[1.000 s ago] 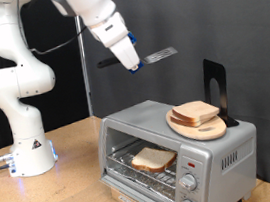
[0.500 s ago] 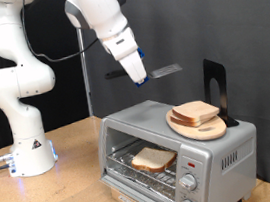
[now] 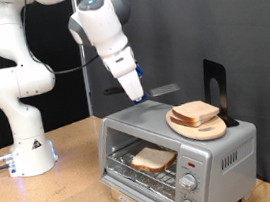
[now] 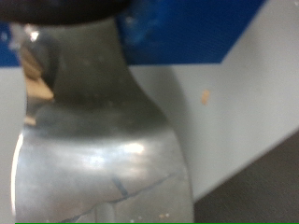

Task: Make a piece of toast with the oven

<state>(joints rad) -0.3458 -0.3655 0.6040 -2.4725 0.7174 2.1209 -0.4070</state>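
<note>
Landmark is the oven (image 3: 177,151), a silver box on the wooden table (image 3: 72,155), lower right in the exterior view. Its door (image 3: 128,191) is dropped open and the toast (image 3: 153,159) lies flat on the wire rack (image 3: 140,171) inside, toward the opening. On the oven's front panel, right of the opening, sit two knobs (image 3: 188,182) with a small red light just above them.

My arm (image 3: 24,66) stands on its base to the oven's left and reaches over it. My gripper (image 3: 138,98) hangs just above the oven's top, near its back left corner, pinching the handle of a metal spatula (image 3: 162,90); the blade sticks out level toward the exterior view's right, above the roof, and I cannot tell whether it touches.

On the oven's top, right side, a round wooden plate (image 3: 218,130) carries a pile of slices (image 3: 195,114). A black stand (image 3: 216,90) rises just behind the plate.

Wrist view is blurry: mostly the shiny spatula (image 4: 98,140) up close.
</note>
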